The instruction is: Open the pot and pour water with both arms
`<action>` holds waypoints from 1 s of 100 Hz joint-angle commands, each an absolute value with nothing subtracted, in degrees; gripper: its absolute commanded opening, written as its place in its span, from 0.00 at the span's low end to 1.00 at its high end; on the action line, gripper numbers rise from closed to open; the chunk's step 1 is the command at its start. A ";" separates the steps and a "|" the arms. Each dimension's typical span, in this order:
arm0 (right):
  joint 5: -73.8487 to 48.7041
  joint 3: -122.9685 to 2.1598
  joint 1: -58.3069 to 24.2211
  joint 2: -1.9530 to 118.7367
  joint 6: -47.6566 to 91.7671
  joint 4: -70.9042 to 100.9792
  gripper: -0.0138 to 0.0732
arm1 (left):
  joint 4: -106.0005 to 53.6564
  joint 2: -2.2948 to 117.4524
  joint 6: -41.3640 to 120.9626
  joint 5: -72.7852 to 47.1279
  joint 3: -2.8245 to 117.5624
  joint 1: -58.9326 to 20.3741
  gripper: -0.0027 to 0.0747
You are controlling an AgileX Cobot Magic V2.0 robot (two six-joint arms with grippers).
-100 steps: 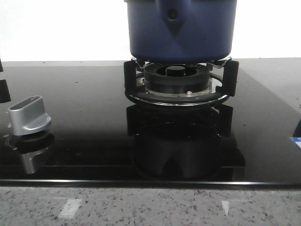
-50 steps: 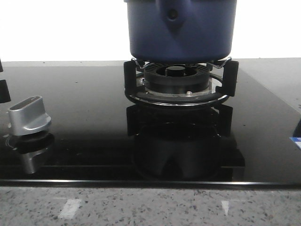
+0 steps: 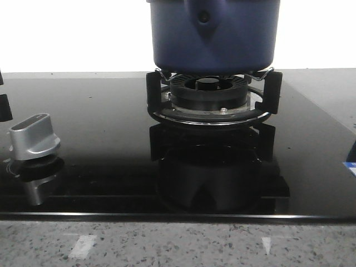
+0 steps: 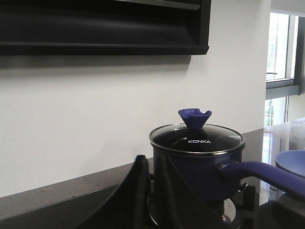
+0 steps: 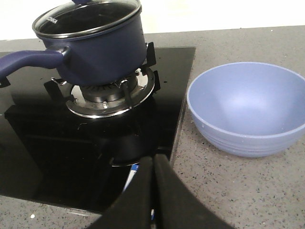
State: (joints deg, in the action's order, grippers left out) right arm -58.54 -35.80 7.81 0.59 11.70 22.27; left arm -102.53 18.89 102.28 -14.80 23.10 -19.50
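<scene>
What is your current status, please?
Both end effectors shut, empty, clear of pot. Lid on, pot on burner. Bowl beside cooktop, nothing obstructing.

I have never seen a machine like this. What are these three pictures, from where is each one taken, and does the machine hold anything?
This is a robot with two arms, each ending in a two-fingered gripper. One picture comes from a fixed camera that looks forward over a black glass cooktop. The other two come from small cameras on the wrists, so the dark shapes at their lower edge are the robot's own fingers.

On the cooktop, a dark blue pot sits on a burner grate. The left wrist view shows its glass lid in place, with a blue knob on top, and its long handle. A silver stove dial is near the left edge. Beside the cooktop, on the speckled counter, stands an empty blue bowl.

The left gripper and right gripper hold nothing; both look closed.
</scene>
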 commanded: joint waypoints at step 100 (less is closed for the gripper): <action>-54.58 -36.82 7.72 1.60 12.48 23.46 0.08 | -40.09 19.30 56.92 -16.80 24.60 -20.02 0.01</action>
